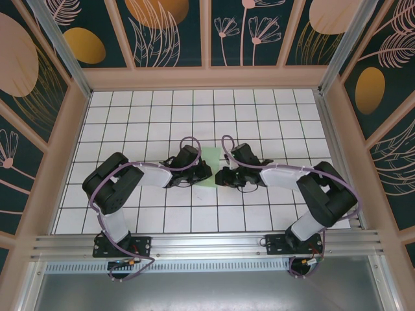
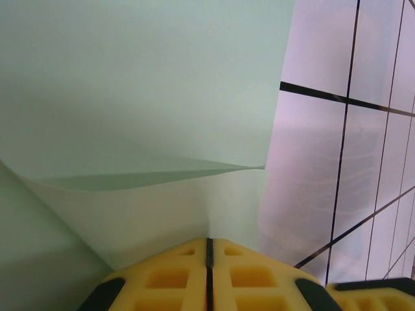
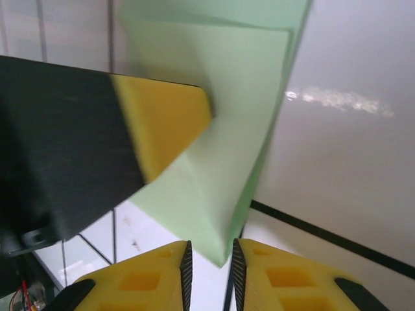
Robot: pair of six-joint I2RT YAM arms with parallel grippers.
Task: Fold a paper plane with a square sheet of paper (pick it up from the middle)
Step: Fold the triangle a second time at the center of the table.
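The pale mint-green sheet of paper [image 1: 211,163] lies on the table between my two grippers, partly folded, with a flap and a crease across it [image 2: 142,84]. My left gripper [image 2: 209,241] is shut, its yellow pads pressed together on the paper's edge. In the right wrist view that same yellow fingertip [image 3: 165,123] pinches the sheet [image 3: 220,162] from the left. My right gripper [image 3: 209,249] stands narrowly open, and the paper's lower corner points down into the gap between its pads. From above, the left gripper [image 1: 200,173] and right gripper [image 1: 224,176] face each other across the sheet.
The white grid-tiled table [image 1: 194,116] is walled by a wooden frame with patterned panels [image 1: 207,78]. Both arm bases sit on the metal rail [image 1: 207,246] at the near edge. Free tiles lie behind and to both sides of the grippers.
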